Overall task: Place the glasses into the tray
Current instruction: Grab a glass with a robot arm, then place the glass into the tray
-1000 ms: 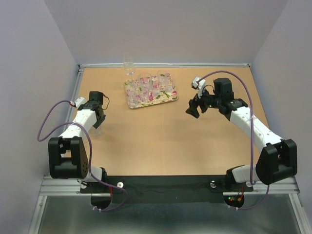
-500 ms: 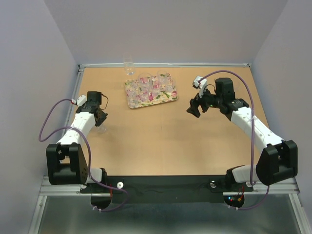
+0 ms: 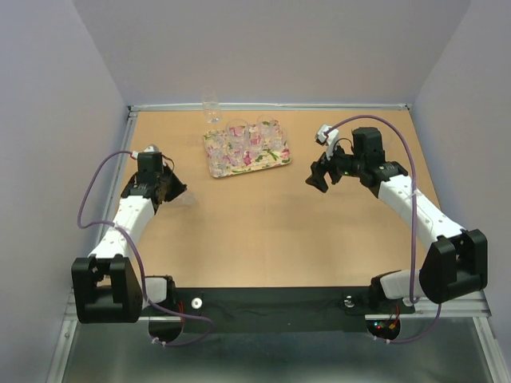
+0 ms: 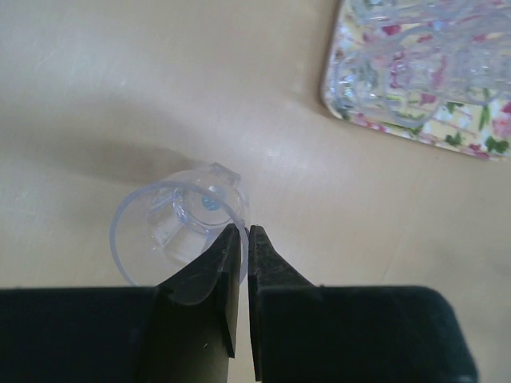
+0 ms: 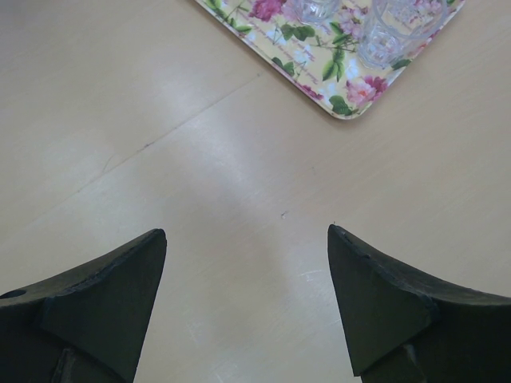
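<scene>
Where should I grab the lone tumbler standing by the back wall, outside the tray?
Pinch the lone tumbler by its rim wall, one finger inside, coming from above and the near side: it stands upright, with the back wall close behind it and the tray to its near right.

Clear, glossy glasses (image 4: pixel 169 225); a smooth, printed tray (image 4: pixel 447 128); a matt, wood-look table (image 5: pixel 200 159).

tray (image 3: pixel 227 170): cream, patterned with pink flowers and green leaves
glasses on the tray (image 3: pixel 237 132): clear, colourless
held glass (image 4: pixel 172 231): clear, faint blue tint at the rim
desk (image 3: pixel 263 223): plain light tan
left end effector (image 4: pixel 242 239): black
right end effector (image 5: pixel 246 231): black
arms (image 3: pixel 415 203): white links, black joints
cables (image 3: pixel 375 118): purple
walls (image 3: pixel 271 48): pale lilac-grey
</scene>
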Motion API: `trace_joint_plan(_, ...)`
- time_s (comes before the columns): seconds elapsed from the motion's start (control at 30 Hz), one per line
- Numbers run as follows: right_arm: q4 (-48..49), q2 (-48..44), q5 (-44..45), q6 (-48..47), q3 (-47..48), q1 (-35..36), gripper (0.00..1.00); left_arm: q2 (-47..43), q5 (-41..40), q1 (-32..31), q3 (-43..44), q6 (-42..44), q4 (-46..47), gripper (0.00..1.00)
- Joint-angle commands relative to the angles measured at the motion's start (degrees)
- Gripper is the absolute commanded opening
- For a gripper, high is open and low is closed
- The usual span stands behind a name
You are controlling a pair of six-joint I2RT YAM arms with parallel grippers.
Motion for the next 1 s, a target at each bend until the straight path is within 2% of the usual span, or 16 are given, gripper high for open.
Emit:
trace_joint_plan(0.0,3.06,-1.69,-0.02,0.38,-0.81,-0.53,0.87,-4.05,8.29,0.18,-0.27,6.53,5.92,0.00)
trace_joint_plan(0.2,3.06,-1.78,0.07,0.38,-0.90,-0.61,0.87,-5.90,26.29,0.18,-1.24,14.27,11.72,0.00)
trace_joint_plan(0.37,3.14,-1.69,0.25,0.21,-0.90,-0.70,0.87,-4.41,27.72,-3.50,1.83,17.35,12.77,0.00)
trace_joint_plan(0.67,3.23,-1.69,0.60,0.03,-1.08,-1.14,0.87,2.35,16.59,-19.48,10.62,24.90,13.57,0.00)
trace_joint_plan(0.83,3.23,-1.86,1.04,-0.14,-1.16,-1.32,0.87,7.88,7.70,-25.03,17.47,29.65,13.22,0.00)
trace_joint_plan(0.97,3.41,-1.78,1.30,-0.06,-1.08,-1.58,0.87,13.07,3.91,-27.23,22.65,31.67,12.08,0.00)
